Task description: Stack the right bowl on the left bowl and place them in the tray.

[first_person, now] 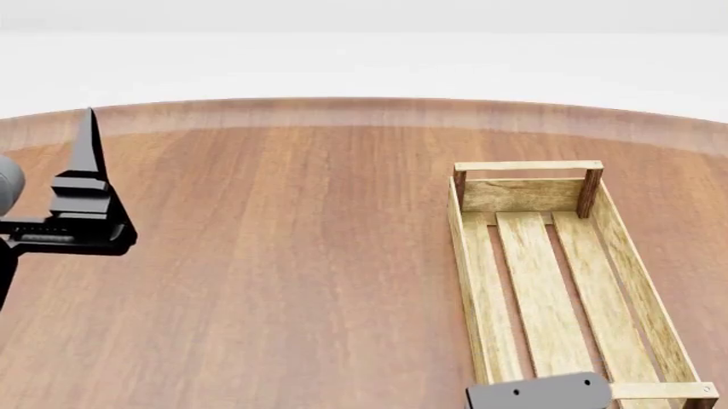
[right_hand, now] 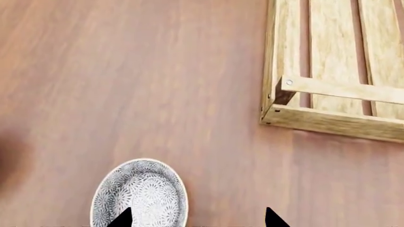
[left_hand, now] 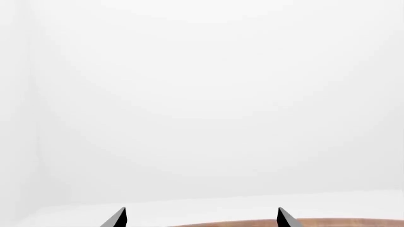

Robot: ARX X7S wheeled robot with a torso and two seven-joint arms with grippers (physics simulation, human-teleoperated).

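Observation:
One grey-and-white patterned bowl lies on the wooden table in the right wrist view, short of the tray's near corner. My right gripper hangs open above the table, one fingertip over the bowl and the other over bare wood. The tray, a long light-wood slatted crate, stands empty at the right of the head view. My left gripper is open and holds nothing, raised at the far left with its fingers pointing past the table's far edge. No bowl shows in the head view, and I cannot tell whether the visible one is the right or left.
The round brown wooden table fills the head view, with its far edge against a white background. A grey part of my right arm shows at the tray's near end.

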